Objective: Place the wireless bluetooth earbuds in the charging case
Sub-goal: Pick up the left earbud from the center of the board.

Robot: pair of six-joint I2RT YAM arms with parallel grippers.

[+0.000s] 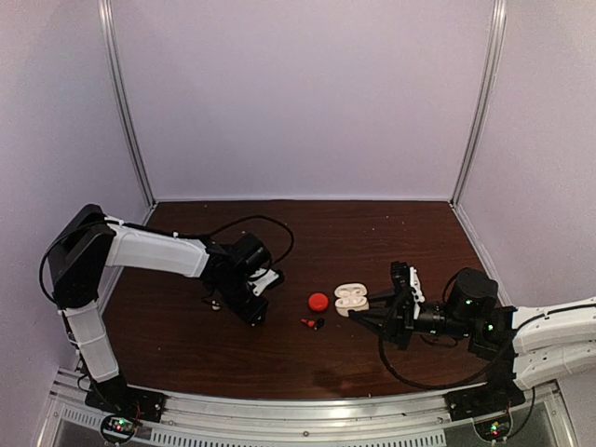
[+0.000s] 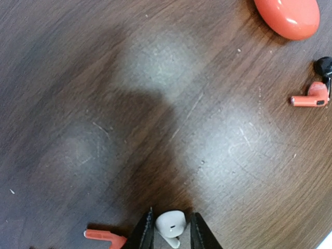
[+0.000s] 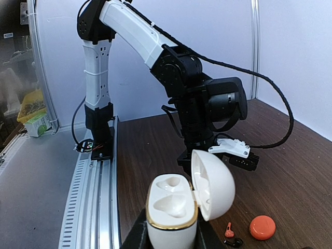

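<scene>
In the left wrist view, a white earbud point(image 2: 171, 224) lies on the table between the fingers of my left gripper point(image 2: 171, 217), which have closed in on both its sides. A red earbud point(image 2: 106, 237) lies just left of the fingers. Another red earbud point(image 2: 311, 97) and a black earbud point(image 2: 324, 66) lie at the right. My right gripper point(image 3: 171, 237) is shut on the white charging case point(image 3: 171, 207). The case stands upright with its lid point(image 3: 213, 184) swung open and both wells empty. From above, the case point(image 1: 352, 298) is right of the left gripper point(image 1: 253, 315).
A closed red case point(image 1: 318, 301) sits between the two grippers, with the red earbud point(image 1: 305, 322) and black earbud point(image 1: 319, 322) just in front of it. The left arm point(image 3: 207, 109) stands well to the left of the open lid. An aluminium rail point(image 1: 307, 410) runs along the near edge.
</scene>
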